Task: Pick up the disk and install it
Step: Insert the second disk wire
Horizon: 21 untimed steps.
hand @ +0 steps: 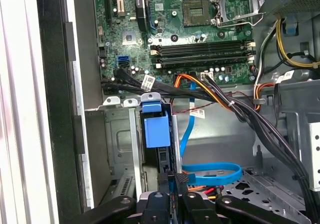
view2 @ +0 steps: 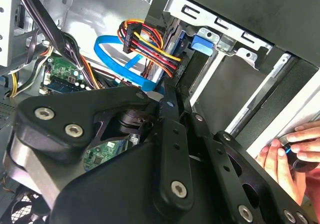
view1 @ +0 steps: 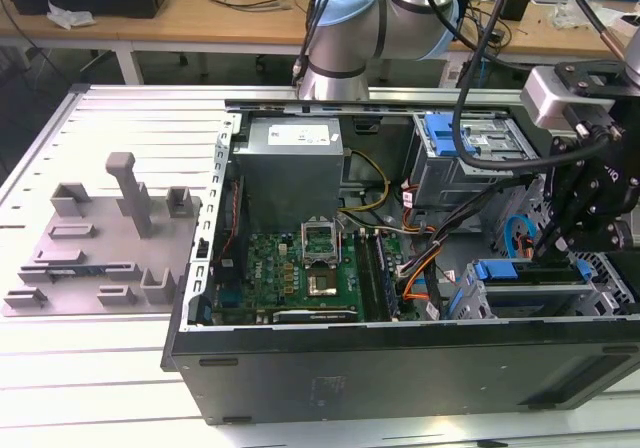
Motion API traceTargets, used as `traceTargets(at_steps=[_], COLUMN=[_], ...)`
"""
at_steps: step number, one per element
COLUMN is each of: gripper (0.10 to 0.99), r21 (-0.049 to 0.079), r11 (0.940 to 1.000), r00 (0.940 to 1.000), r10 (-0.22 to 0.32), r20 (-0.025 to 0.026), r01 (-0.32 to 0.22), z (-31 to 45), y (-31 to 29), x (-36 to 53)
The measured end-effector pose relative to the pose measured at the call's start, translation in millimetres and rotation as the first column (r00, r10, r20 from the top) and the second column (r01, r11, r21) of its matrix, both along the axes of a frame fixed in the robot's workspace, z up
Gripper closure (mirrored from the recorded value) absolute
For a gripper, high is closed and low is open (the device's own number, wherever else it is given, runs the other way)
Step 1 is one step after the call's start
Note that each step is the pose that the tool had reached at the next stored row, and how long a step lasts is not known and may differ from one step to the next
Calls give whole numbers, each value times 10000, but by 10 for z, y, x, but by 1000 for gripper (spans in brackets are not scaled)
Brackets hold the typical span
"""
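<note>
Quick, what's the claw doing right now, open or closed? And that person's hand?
Claw: nearly closed; it is down at the drive cage.
Person's hand: touching a small dark object.

You have one open computer case [view1: 300,368] on the table; inside it sits one green motherboard [view1: 300,273] with one open processor socket [hand: 239,4] and four long black memory slots [hand: 202,51]; one grey power supply box [view1: 290,168] stands behind the board; you can count two flat blue data cables [hand: 210,171], one bundle of coloured power wires [view2: 150,46], and several blue tabs [hand: 156,129] on the drive cages; one person's hand [view2: 290,156] shows in the second wrist view; one grey fixture plate [view1: 95,243] lies beside the case.
</note>
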<state>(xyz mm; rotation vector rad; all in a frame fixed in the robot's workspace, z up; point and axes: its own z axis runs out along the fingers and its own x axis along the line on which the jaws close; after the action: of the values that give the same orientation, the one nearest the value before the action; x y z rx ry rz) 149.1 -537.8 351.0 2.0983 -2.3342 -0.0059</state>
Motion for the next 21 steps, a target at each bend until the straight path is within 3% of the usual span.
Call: traceTargets(at_steps=[21], gripper=[925], r21=[-5], r11=[9998], r00=[9998], r10=[175], r20=[0], r01=[-175], z=[-96], y=[0], x=[1])
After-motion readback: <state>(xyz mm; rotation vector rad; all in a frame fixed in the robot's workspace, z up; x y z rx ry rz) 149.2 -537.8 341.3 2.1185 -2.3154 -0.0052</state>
